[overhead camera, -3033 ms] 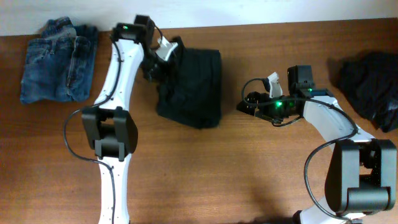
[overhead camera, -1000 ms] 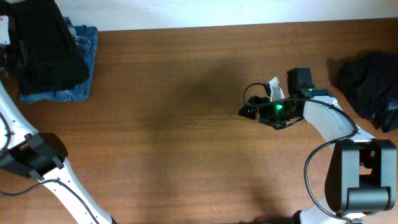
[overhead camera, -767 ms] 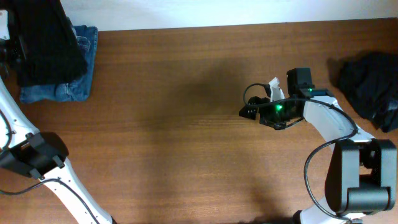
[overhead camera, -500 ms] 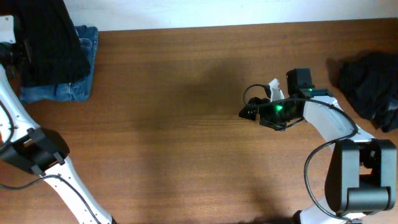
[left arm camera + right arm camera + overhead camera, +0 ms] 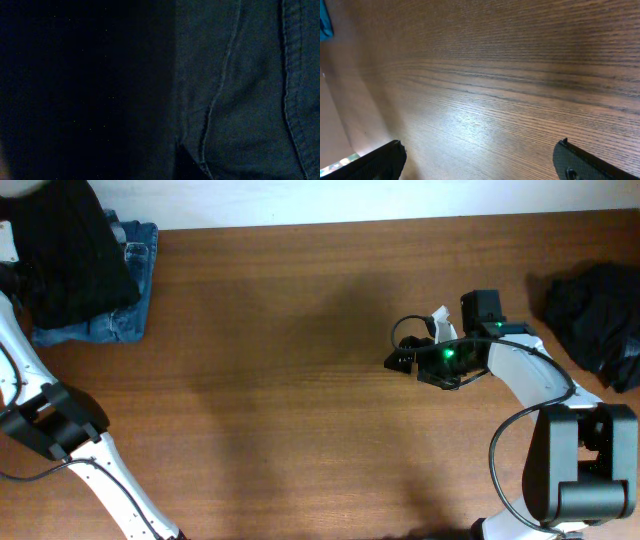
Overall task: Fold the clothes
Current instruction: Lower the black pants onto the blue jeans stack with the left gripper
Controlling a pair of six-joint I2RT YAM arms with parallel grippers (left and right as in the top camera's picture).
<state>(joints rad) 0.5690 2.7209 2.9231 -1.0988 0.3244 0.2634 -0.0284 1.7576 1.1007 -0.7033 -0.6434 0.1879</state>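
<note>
A folded black garment (image 5: 70, 255) is seen lying on top of a folded pair of blue jeans (image 5: 125, 295). The far and outer part of the jeans is covered by it, so that denim is left showing only along the near edge and the inner side. In the left wrist view the same pairing is shown close up: flat black cloth (image 5: 75, 90) fills one half, and stitched denim seams (image 5: 250, 100) fill the other. A second, crumpled black garment (image 5: 595, 320) is found well apart from the jeans, at the opposite end of the wooden table (image 5: 300, 430). Two black garments and one pair of jeans are counted in all.

The left gripper (image 5: 8, 268) is placed at the outer side of the jeans, against the folded garment and partly cut off by the picture's edge. Its fingers cannot be made out in either view, but it is slightly parted; it cannot be told whether cloth is held.

The right gripper (image 5: 480, 160) is held over bare wood between the jeans and the crumpled garment, nearer the latter. Its fingers (image 5: 375, 162) are spread wide and nothing is gripped between them.
</note>
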